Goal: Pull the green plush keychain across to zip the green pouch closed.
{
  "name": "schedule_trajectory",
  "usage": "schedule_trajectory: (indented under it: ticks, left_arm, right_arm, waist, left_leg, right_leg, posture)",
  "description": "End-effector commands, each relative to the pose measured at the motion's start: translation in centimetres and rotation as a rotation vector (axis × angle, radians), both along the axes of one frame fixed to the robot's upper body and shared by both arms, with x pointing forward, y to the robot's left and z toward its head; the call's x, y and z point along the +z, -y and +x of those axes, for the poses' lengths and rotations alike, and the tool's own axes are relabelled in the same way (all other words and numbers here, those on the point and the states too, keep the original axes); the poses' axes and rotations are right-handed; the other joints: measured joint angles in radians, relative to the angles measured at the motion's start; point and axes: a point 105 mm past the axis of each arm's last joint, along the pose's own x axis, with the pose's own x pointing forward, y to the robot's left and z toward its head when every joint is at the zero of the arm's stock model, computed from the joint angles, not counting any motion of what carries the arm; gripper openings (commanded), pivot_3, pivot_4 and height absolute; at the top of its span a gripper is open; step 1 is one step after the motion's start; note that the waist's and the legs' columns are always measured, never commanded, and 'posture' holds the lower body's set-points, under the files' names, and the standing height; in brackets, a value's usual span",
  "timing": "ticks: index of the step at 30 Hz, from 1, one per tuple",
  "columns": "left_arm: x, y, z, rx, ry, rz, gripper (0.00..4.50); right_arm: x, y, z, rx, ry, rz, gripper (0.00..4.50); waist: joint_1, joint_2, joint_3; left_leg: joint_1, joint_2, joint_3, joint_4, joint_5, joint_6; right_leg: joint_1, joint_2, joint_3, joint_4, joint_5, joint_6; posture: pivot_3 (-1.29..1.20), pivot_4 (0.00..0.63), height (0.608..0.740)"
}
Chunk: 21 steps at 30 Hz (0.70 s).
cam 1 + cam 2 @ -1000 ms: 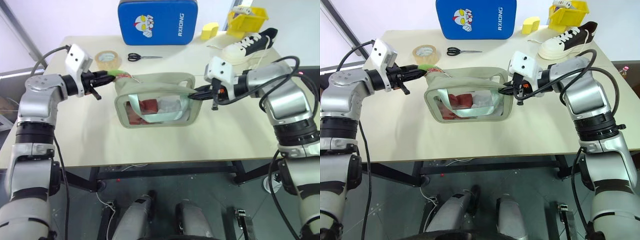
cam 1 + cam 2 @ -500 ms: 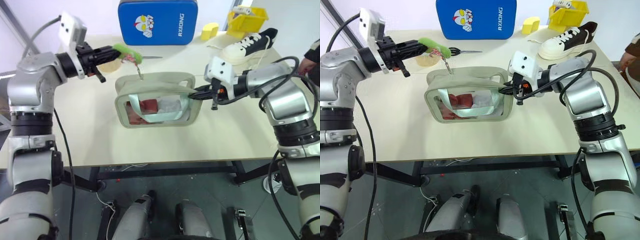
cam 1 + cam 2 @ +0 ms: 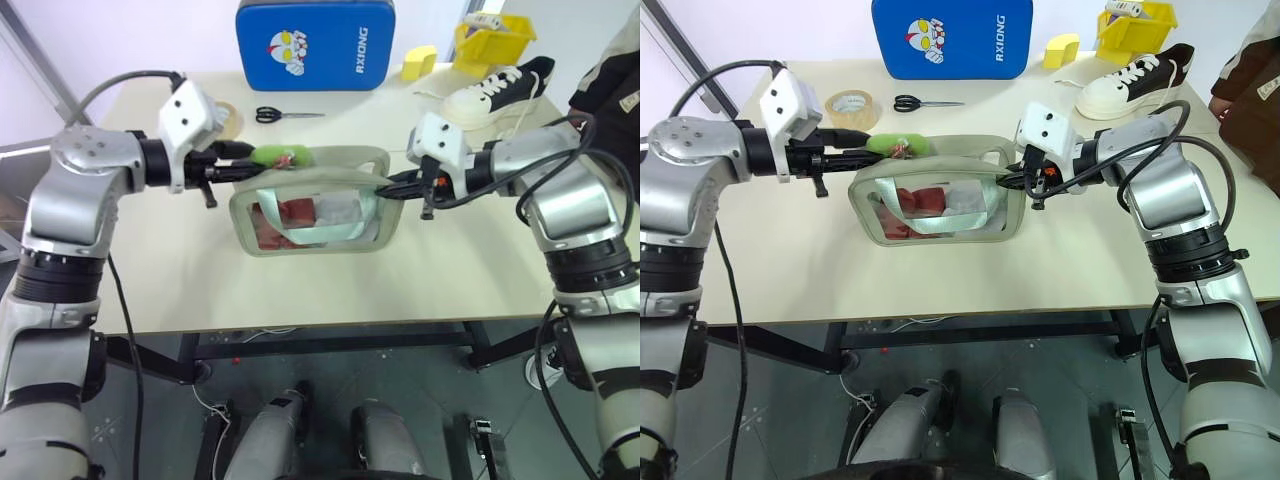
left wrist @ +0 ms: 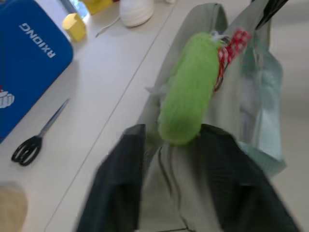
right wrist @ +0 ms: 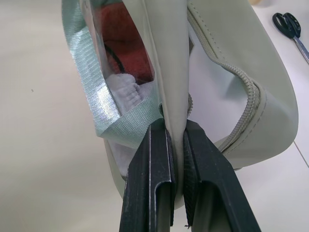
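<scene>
Two grips matter here, and yours differ. Your right gripper (image 5: 175, 126) is pressed together on the fabric edge at one end of the green pouch (image 3: 330, 163), pinching it firmly. — Spotter

And the left one? — Operator

Your left gripper (image 4: 174, 130) has its fingers spread, with the near end of the green plush keychain (image 3: 278, 156) sitting in the gap. I cannot tell whether either finger touches the plush. The keychain lies on top of the pouch at the end far from your right gripper, and the pouch stands on the table (image 3: 200, 260) between your two arms. — Spotter

So what goes wrong if I just pull? — Operator

With the fingers spread you would drag nothing; the plush would likely slide out and flop beside the pouch. Even once you close on it, that fuzz is soft and squashy, so a shallow bite on its tip could slip off under load. — Spotter

Anything on the pouch side? — Operator

Yes. Your right pinch is the only anchor. Pull the keychain off the line of the zip and the slider may bind, and then the whole pouch could tip or skid, or the fabric could creep out of your right fingers. I cannot judge from here how much of the zip is left to close. — Spotter
</scene>
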Motion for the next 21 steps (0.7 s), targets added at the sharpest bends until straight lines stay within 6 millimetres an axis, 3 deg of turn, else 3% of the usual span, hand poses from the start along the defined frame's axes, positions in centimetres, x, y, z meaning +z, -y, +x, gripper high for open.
schedule_trajectory:
  ticks: [1,2,6,10,12,15,18,21]
  left_arm:
    - [2.9,-0.9,-0.6,0.014,0.075,0.003,3.62]
    - [2.8,-1.8,-1.6,0.006,0.037,0.037,4.04]
    - [1.9,-3.4,-3.7,-0.01,-0.054,0.112,4.04]
    - [-0.9,-3.7,-2.9,0.058,-0.064,0.104,4.04]
    - [-1.5,-3.4,-1.8,0.115,-0.046,0.033,4.04]
    - [-2.7,-2.8,-1.8,0.109,-0.058,0.04,4.04]
    - [-3.5,-2.9,-1.3,0.134,-0.055,0.038,3.14]
    - [-3.5,-3.2,-1.1,0.141,-0.055,0.042,1.63]
  right_arm:
    - [0.9,-0.4,0.0,0.016,0.039,0.012,0.0]
    - [0.9,-0.4,0.1,0.013,0.039,0.011,0.0]
    - [0.8,-0.4,0.4,0.012,0.04,0.013,0.0]
    - [0.9,-1.0,0.5,0.029,0.04,0.018,0.0]
    - [0.9,-1.1,0.6,0.032,0.04,0.017,0.0]
    - [1.0,-1.2,0.6,0.034,0.038,0.017,0.0]
    - [1.0,-1.3,0.5,0.036,0.035,0.017,0.0]
    - [1.1,-1.3,0.3,0.037,0.031,0.02,0.0]
  waist:
    - [0.0,0.0,0.0]
    - [-0.003,0.0,0.0]
    - [-0.023,0.0,0.0]
    - [-0.02,0.001,-0.001]
    - [-0.013,0.0,0.0]
    - [-0.015,-0.001,0.0]
    - [-0.021,-0.001,0.0]
    - [-0.021,-0.001,0.0]
  left_leg:
    - [0.0,0.0,0.0,0.0,0.0,0.0]
    - [0.0,0.0,0.0,0.0,0.0,0.0]
    - [0.0,0.0,0.0,-0.002,0.0,0.0]
    - [0.004,0.0,0.0,-0.002,0.0,0.0]
    - [0.007,0.0,-0.001,-0.001,0.0,0.0]
    - [0.005,0.0,-0.001,-0.001,-0.001,0.001]
    - [0.004,0.0,-0.001,-0.002,-0.001,0.001]
    - [0.004,0.0,-0.001,-0.002,-0.001,0.001]
  right_leg:
    - [0.0,0.0,0.0,0.0,0.0,0.0]
    - [0.0,0.0,0.0,0.0,0.0,0.0]
    - [-0.001,0.0,0.001,0.0,0.0,0.0]
    - [0.003,0.0,0.0,0.0,0.0,0.0]
    - [0.007,0.0,-0.001,-0.001,0.0,0.0]
    - [0.006,0.0,-0.001,-0.001,0.0,0.0]
    - [0.004,0.0,0.0,-0.001,0.0,0.0]
    - [0.004,0.0,0.0,-0.001,0.0,0.0]
  posture:
    - [0.0,0.15,0.74]
    - [0.0,0.15,0.74]
    - [0.0,0.15,0.74]
    - [0.0,0.15,0.74]
    - [0.0,0.15,0.74]
    - [0.0,0.15,0.74]
    - [0.0,0.15,0.74]
    - [0.0,0.15,0.74]
